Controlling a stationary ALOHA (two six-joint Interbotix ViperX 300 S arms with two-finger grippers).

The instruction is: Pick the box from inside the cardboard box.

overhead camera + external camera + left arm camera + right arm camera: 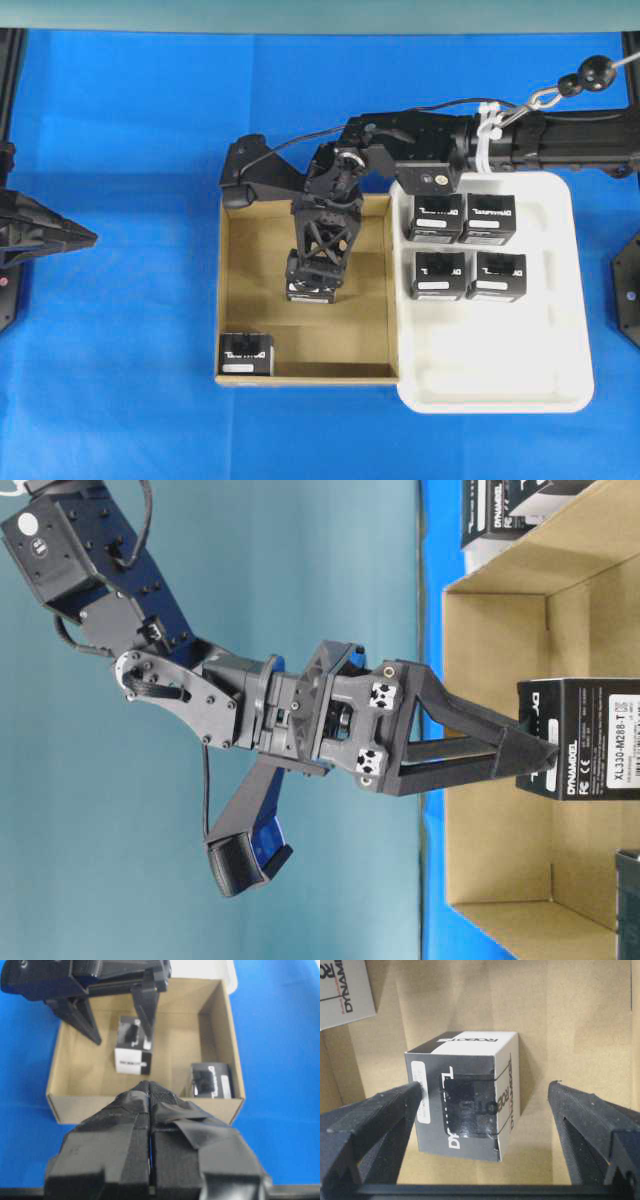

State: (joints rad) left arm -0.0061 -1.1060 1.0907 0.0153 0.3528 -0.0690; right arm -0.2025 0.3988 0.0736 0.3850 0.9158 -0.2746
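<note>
Right end effector (485,1105) spread wide around the box (465,1105), box half-hidden overhead, left end effector (150,1095) closed

Smooth bright blue table covering (130,150) spread across the whole work surface, flat and without wrinkles, reaching the left, right and lower edges of the overhead view. Along the far edge, a plain pale teal wall panel (300,15), matte and unmarked; in the table-level view the same teal backdrop (300,580) filling most of the picture. Even, diffuse lighting from above, with only soft, short shadows on the blue. At both sides, dark black metal frame posts (12,60) standing at the table's edge.
</note>
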